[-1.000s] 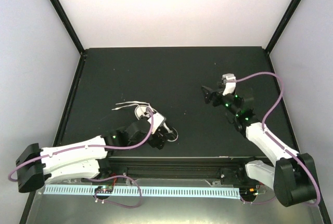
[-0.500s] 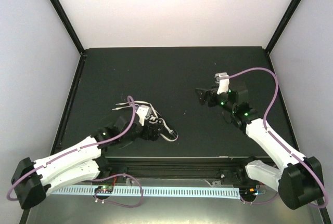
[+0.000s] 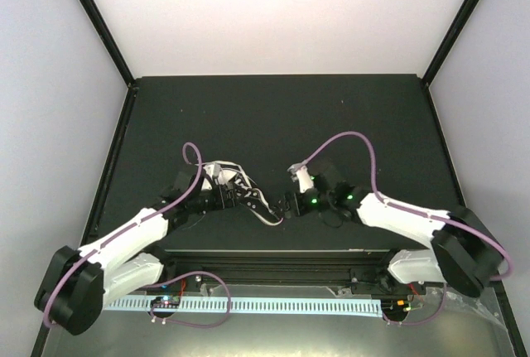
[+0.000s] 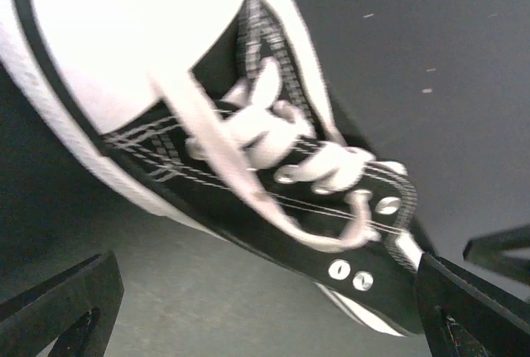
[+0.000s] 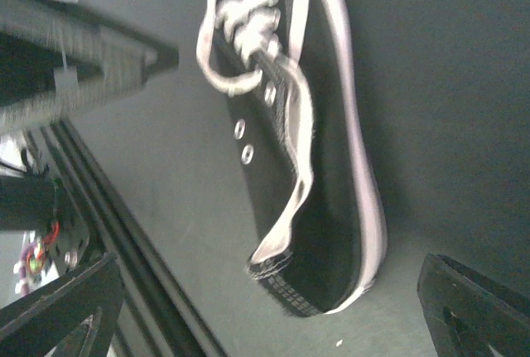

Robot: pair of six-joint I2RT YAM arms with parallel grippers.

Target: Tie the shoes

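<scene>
Sneaker [image 4: 248, 150] sits near front edge of desk [image 3: 273, 117], left of centre. We read long axis as diagonal: toe far-left, heel near-right. Lace loop [image 3: 270, 214] trails toward right claw [image 3: 287, 205]. Left claw [image 3: 238, 200] nearer, over shoe; right just beside heel end. Both claws spread wide, gripping nothing. Versus one second back: right arm swung in from far right; left arm shifted over shoe.

A robotics lab test cell: a matte black surface [image 3: 273, 108] is boxed in by plain white panels [image 3: 273, 9] and black frame posts [image 3: 95, 17], a slotted cable duct [image 3: 290, 305] runs along the bottom of the frame, and purple cables [image 3: 341, 134] loop off bolted-down robot arms [image 3: 124, 245]
</scene>
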